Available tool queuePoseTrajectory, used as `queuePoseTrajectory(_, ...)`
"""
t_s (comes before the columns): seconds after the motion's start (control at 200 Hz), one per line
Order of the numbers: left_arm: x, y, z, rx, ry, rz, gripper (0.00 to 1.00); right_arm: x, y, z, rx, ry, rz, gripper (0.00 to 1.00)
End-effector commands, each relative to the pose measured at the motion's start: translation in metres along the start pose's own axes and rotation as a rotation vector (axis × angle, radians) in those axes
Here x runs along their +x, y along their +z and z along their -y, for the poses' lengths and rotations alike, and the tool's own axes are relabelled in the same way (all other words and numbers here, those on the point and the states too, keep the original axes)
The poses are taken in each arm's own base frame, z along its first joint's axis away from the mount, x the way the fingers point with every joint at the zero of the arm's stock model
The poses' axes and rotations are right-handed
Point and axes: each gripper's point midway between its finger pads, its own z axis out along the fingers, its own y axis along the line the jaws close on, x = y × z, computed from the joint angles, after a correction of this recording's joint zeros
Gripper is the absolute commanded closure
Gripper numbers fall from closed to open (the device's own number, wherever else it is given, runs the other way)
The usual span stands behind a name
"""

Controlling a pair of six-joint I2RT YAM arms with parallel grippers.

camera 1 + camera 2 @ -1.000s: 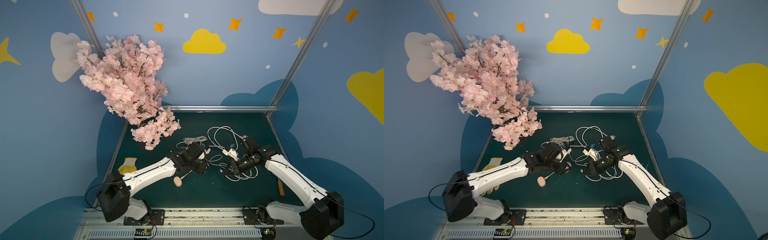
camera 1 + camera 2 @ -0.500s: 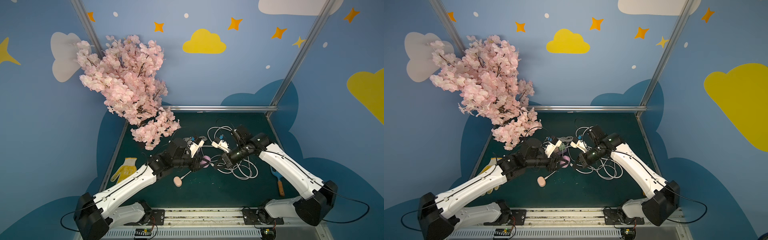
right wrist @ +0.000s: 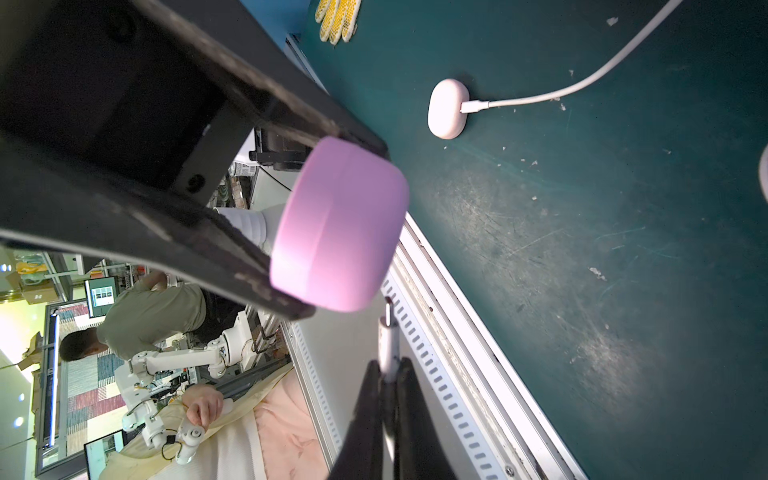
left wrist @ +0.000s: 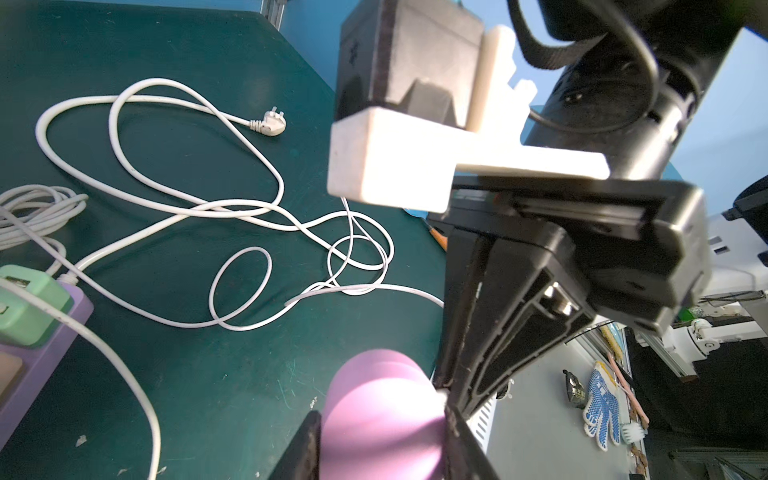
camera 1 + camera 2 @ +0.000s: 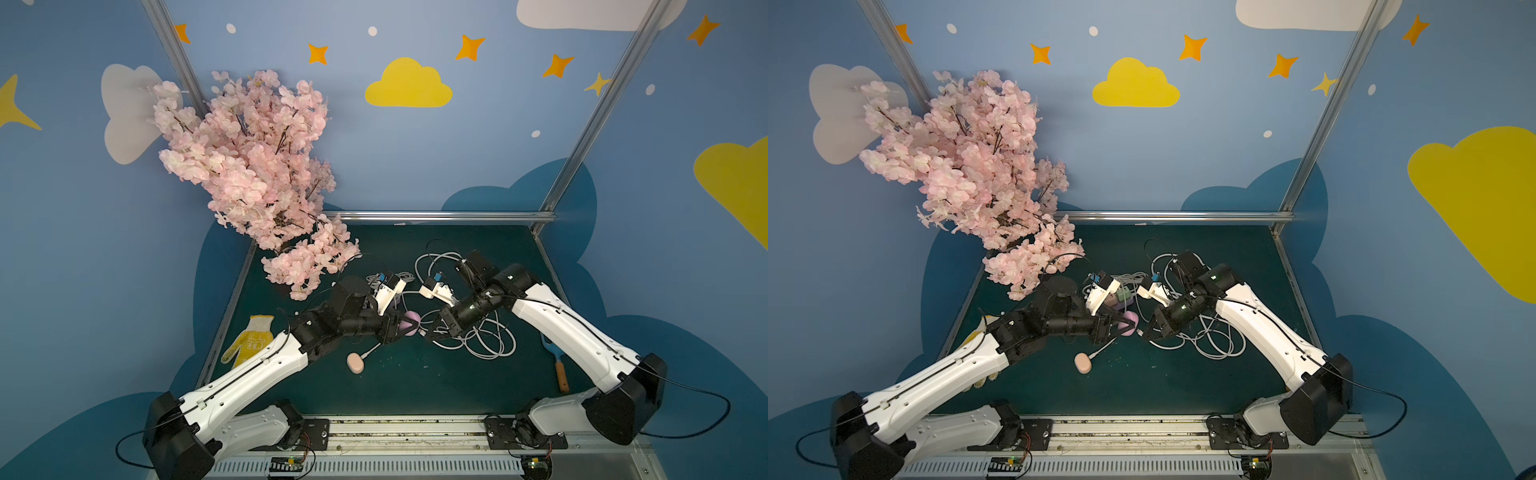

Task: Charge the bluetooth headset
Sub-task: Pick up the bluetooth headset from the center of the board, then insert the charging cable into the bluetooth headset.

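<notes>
The bluetooth headset, a lilac-pink rounded case (image 5: 411, 322) (image 5: 1128, 323), hangs above the green mat with my left gripper (image 5: 404, 327) (image 4: 382, 440) shut on its two sides. In the left wrist view the case (image 4: 382, 415) fills the gap between the black fingers. My right gripper (image 5: 430, 330) (image 3: 388, 374) is shut on the white charging plug (image 3: 388, 340). The plug's metal tip points at the case (image 3: 340, 224) and stands just short of its edge. The plug's cable runs back into the white tangle (image 5: 478, 340).
A peach earbud case (image 5: 355, 365) (image 3: 448, 108) lies on the mat with a white cable plugged in. A purple power strip with a green adapter (image 4: 25, 307) sits behind the grippers. A yellow glove (image 5: 249, 343), a pink blossom tree (image 5: 257, 166) and an orange-handled tool (image 5: 561, 374) stand at the sides.
Over the last second both arms rose from the mat and came together at the middle. The case and the plug now face each other closely.
</notes>
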Motion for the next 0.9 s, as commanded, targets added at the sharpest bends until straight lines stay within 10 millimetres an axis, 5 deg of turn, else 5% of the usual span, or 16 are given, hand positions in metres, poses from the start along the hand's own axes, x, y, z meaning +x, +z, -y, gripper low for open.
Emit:
queuePoseTrajectory(0.0,0.003,0.002,-0.004,-0.005,-0.008,-0.007,0.95,0.004,-0.011,-0.020,-0.027,-0.025,0.018,1.00)
queuePoseTrajectory(0.891,-0.005,-0.004,0.005,0.029,-0.013,0.011,0.96,-0.011,-0.003,-0.014,-0.012,-0.009,0.016,1.00)
